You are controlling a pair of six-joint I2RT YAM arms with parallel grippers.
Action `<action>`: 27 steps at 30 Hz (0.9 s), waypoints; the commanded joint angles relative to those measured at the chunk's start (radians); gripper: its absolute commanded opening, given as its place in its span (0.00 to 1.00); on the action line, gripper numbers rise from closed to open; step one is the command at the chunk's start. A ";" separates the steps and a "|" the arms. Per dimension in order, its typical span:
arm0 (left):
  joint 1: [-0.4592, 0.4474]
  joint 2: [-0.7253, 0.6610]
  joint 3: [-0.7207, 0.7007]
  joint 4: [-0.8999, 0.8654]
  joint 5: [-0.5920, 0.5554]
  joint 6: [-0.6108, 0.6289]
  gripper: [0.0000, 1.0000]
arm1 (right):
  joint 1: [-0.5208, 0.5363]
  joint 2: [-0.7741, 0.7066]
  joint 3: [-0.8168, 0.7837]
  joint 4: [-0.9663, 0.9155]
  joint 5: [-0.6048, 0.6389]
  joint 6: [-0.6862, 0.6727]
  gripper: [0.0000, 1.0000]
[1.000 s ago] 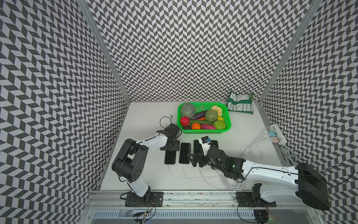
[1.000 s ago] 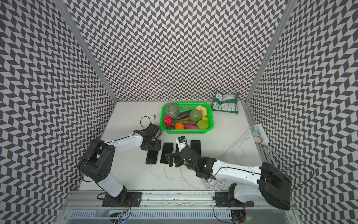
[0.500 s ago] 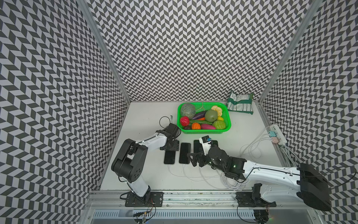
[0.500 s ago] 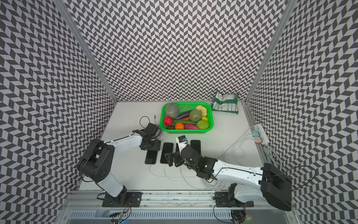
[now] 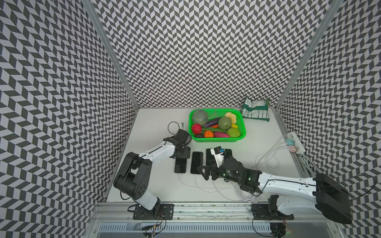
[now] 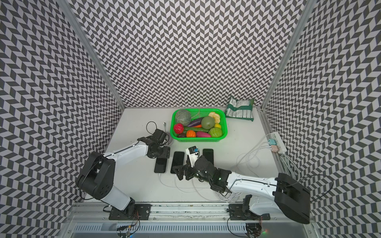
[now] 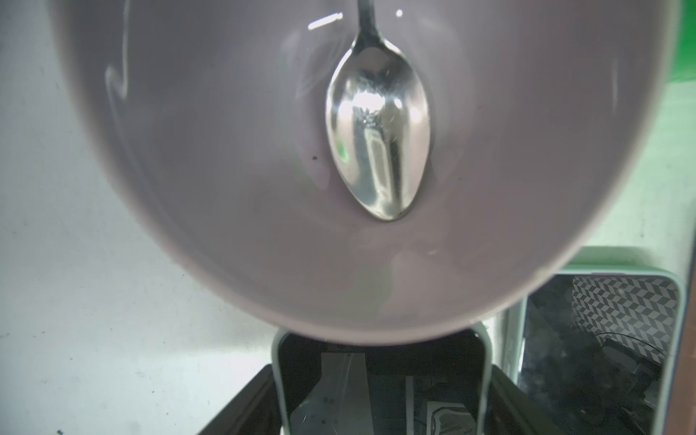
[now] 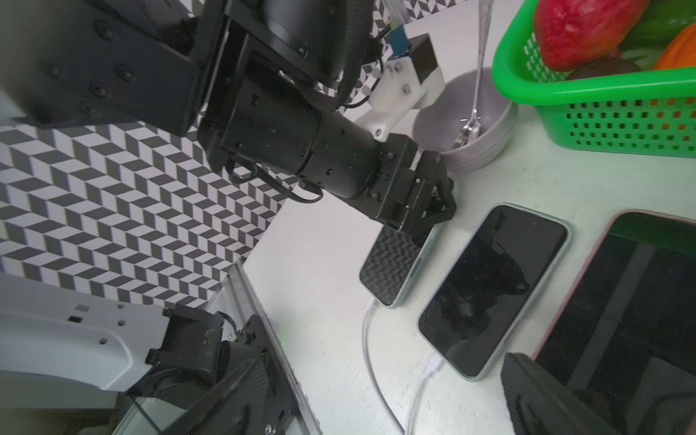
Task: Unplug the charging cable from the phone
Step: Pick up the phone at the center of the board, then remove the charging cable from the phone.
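Chevron wallpaper (image 5: 185, 51) all round, white table (image 5: 156, 127) in the middle. In both top views the leftmost phone (image 5: 180, 166) of four in a row has the left gripper (image 5: 182, 155) clamped across its far end. I'd guess that's to stop it sliding when the charging cable (image 5: 181, 180) at its near end gets tugged. The right gripper (image 5: 206, 173) hovers near the plugs, a bit to the right, spread wide and holding nothing.

Left wrist view: the phone's (image 7: 380, 376) far edge sits between the black fingers (image 7: 244, 406), with a bowl (image 7: 188, 169) and spoon (image 7: 376, 132) just beyond.

Right wrist view: the cable (image 8: 367, 331) is still plugged in, so the unplugging isn't done.
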 commanded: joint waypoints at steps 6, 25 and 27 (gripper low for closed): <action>0.000 -0.057 0.066 -0.015 0.024 0.039 0.00 | 0.007 0.142 -0.021 0.263 -0.222 0.036 1.00; -0.001 -0.081 0.060 -0.016 0.068 0.038 0.00 | 0.070 0.374 -0.011 0.511 -0.228 0.164 0.88; 0.000 -0.088 0.059 -0.016 0.075 0.035 0.00 | 0.076 0.397 0.000 0.521 -0.222 0.175 0.86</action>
